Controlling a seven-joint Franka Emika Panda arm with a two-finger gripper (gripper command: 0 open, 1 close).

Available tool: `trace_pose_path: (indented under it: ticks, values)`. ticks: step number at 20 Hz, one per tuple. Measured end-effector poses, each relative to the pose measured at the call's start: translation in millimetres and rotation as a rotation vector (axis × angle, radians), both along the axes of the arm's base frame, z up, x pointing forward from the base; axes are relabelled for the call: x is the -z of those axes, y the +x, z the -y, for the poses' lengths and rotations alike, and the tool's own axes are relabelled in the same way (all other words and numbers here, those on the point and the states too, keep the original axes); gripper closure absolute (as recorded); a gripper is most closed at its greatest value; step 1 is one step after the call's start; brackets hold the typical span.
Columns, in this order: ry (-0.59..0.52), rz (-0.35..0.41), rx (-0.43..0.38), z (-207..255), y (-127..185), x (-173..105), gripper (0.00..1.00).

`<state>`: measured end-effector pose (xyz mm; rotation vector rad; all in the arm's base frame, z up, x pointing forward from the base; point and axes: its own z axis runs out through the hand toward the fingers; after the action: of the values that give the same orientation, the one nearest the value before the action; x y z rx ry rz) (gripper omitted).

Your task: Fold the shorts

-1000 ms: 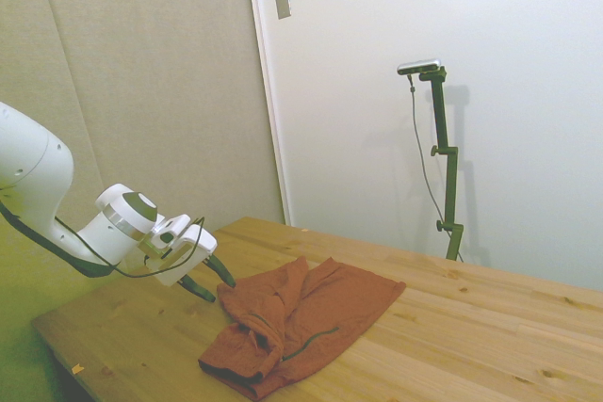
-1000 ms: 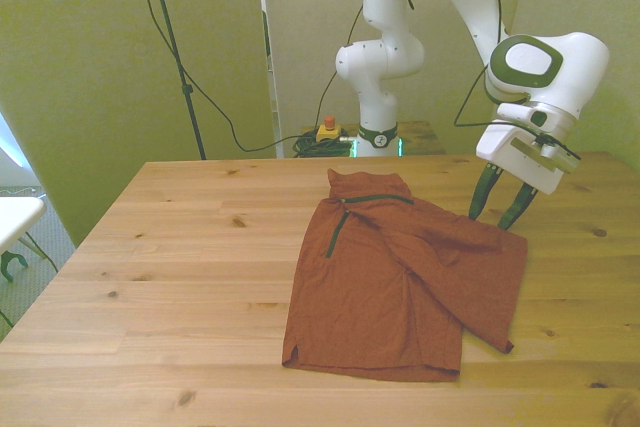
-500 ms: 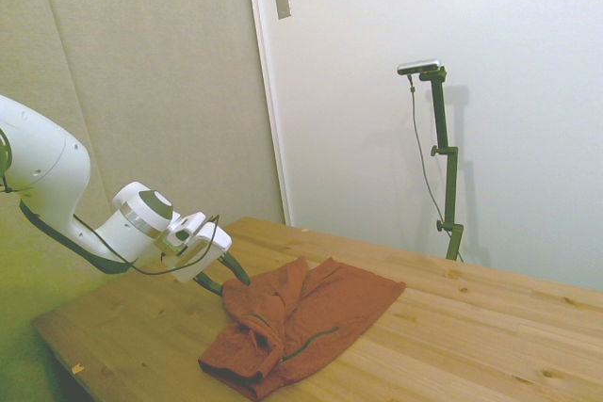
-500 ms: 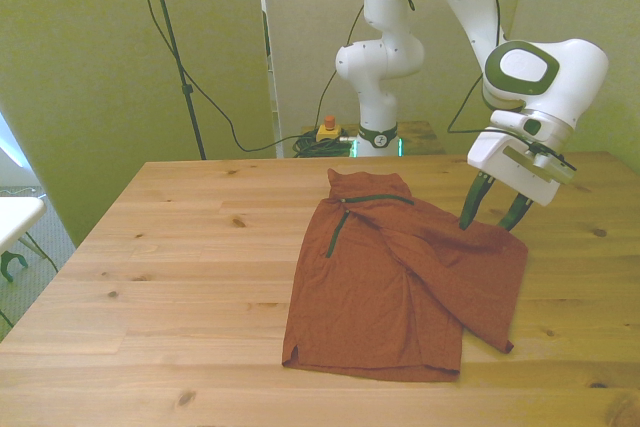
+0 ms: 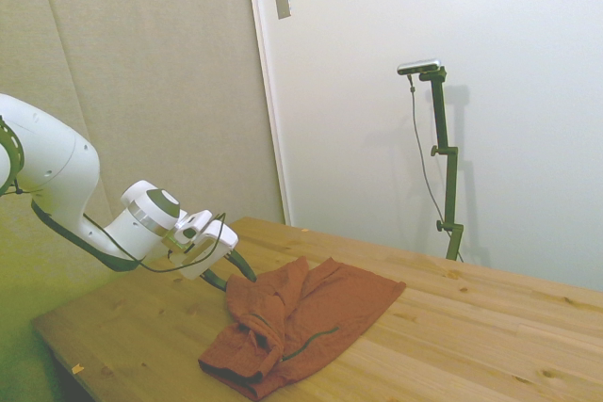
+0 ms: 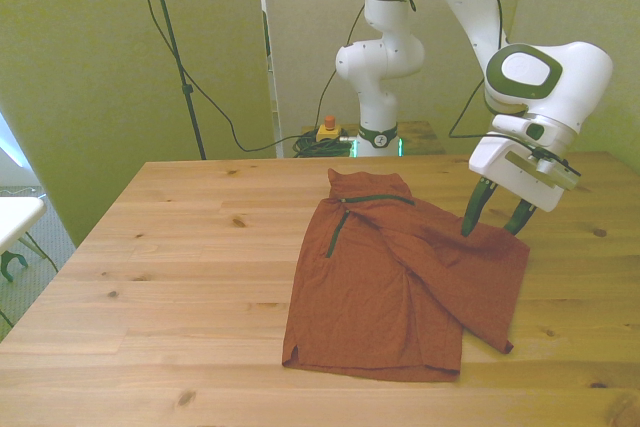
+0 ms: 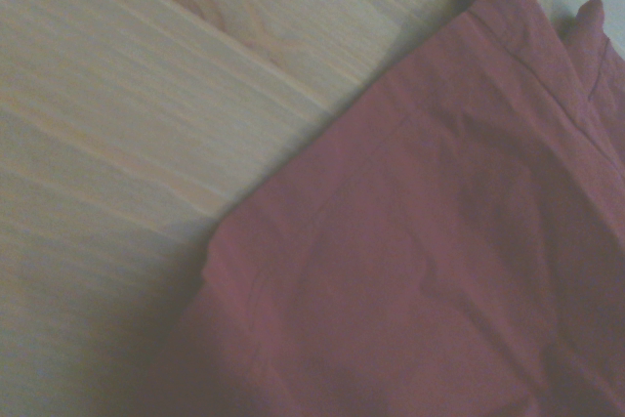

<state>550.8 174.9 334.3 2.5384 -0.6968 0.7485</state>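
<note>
Front view shows the shorts lying near the worktop's middle, one leg already lapped across the other but loosely; the gripper hangs at their far corner, jaws spread, gripping nothing; I judge the tidy final fold remains.

The wooden table carries rust-red shorts lying rumpled on it.

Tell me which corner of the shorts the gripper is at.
The gripper, fingers open, is at the shorts' upper corner on the front view's right, far from the waistband end and the two near-edge corners.
</note>
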Motion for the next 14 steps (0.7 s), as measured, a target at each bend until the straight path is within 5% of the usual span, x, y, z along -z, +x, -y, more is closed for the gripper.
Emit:
trace_pose_path:
  ticks: [12,13,14]
  values:
    - [0.046,0.026,-0.017,-13,20,-1,0.0]
    - [0.047,0.026,-0.019,-14,21,-1,1.0]
    - [0.048,0.026,-0.019,-15,21,-1,1.0]
